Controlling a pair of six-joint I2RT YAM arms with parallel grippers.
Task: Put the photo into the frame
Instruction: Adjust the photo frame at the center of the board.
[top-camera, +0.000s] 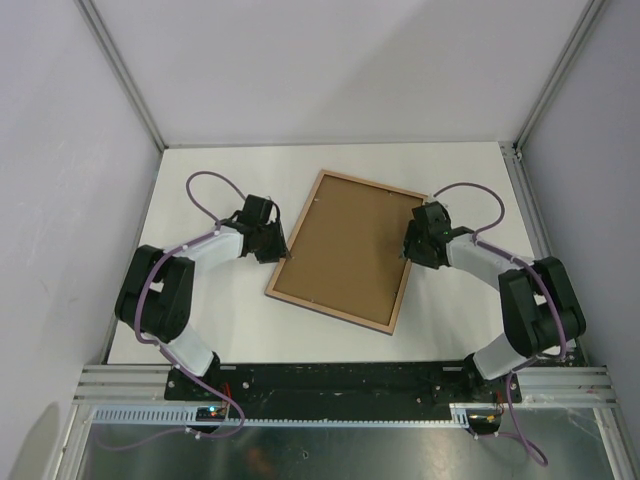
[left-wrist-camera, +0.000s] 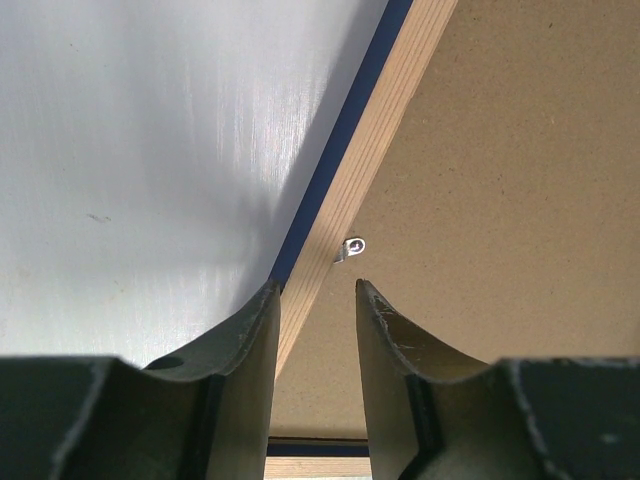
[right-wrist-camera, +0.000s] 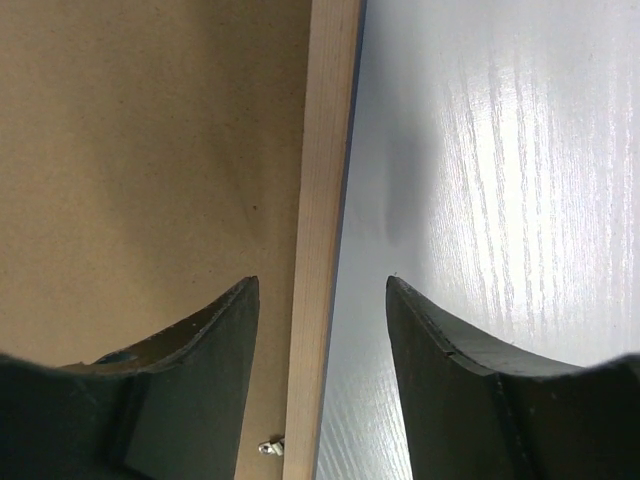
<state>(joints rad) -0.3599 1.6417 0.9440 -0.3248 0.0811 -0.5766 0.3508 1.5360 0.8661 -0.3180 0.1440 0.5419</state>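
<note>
The frame (top-camera: 370, 183) lies face down and slanted on the white table, its light wood back up, with a brown backing board (top-camera: 345, 250) inside it. The photo is out of view. My left gripper (top-camera: 272, 250) is at the frame's left edge. In the left wrist view its jaws (left-wrist-camera: 316, 284) stand open over the wood rail (left-wrist-camera: 385, 120), near a corner. My right gripper (top-camera: 410, 245) is at the frame's right edge. In the right wrist view it (right-wrist-camera: 322, 280) is open and straddles the rail (right-wrist-camera: 325, 150), with a gap on each side.
A small metal retaining clip (left-wrist-camera: 352, 247) sits on the backing board just ahead of the left fingers, and another clip (right-wrist-camera: 270, 448) shows beside the right rail. White table (top-camera: 200, 170) surrounds the frame, and enclosure walls stand on the left, right and back.
</note>
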